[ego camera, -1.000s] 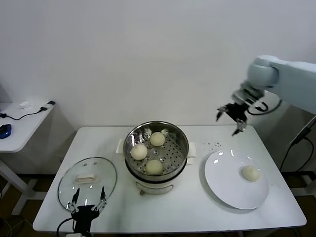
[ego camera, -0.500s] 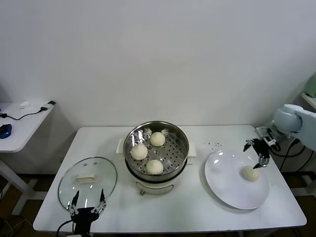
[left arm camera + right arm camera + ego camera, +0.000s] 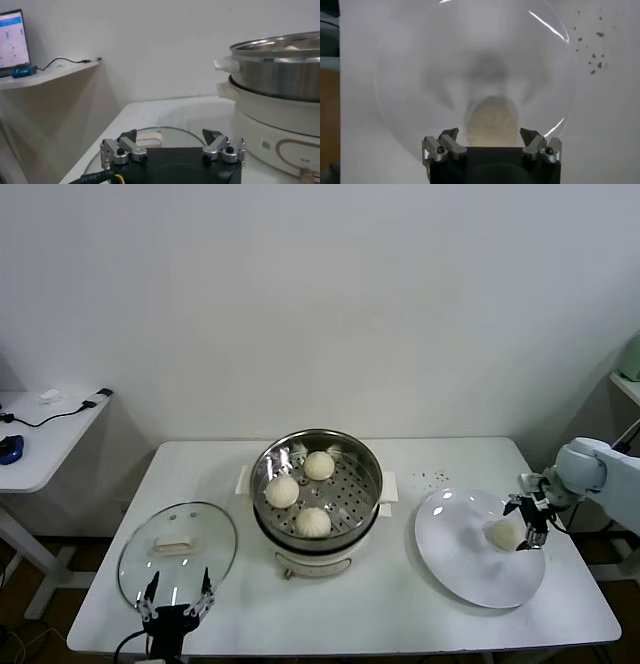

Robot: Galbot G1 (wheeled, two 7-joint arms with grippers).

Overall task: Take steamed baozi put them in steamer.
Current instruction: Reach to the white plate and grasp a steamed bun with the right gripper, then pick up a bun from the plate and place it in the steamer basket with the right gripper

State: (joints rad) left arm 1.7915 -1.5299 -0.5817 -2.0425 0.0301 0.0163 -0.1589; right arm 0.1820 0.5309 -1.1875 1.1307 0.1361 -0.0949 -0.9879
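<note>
Three cream-white baozi [image 3: 298,489] lie in the steel steamer [image 3: 369,466] at the table's middle. A fourth baozi [image 3: 504,533] lies on the white plate [image 3: 460,554] at the right. My right gripper [image 3: 530,521] is open and low over that baozi, its fingers on either side of it. In the right wrist view the baozi [image 3: 491,121] sits between the open fingertips [image 3: 450,134] of my right gripper [image 3: 490,135]. My left gripper [image 3: 178,594] is open and idle at the table's front left, over the glass lid [image 3: 177,546]; the left wrist view shows that gripper [image 3: 170,137] and the steamer [image 3: 280,65].
The glass lid [image 3: 165,131] with a white handle lies left of the steamer. Dark crumbs [image 3: 432,477] dot the table behind the plate. A side table [image 3: 40,434] with cables stands at the far left. The plate is near the table's right edge.
My right gripper has come down from high behind the plate to the baozi on the plate and now straddles it. The left arm has not moved.
</note>
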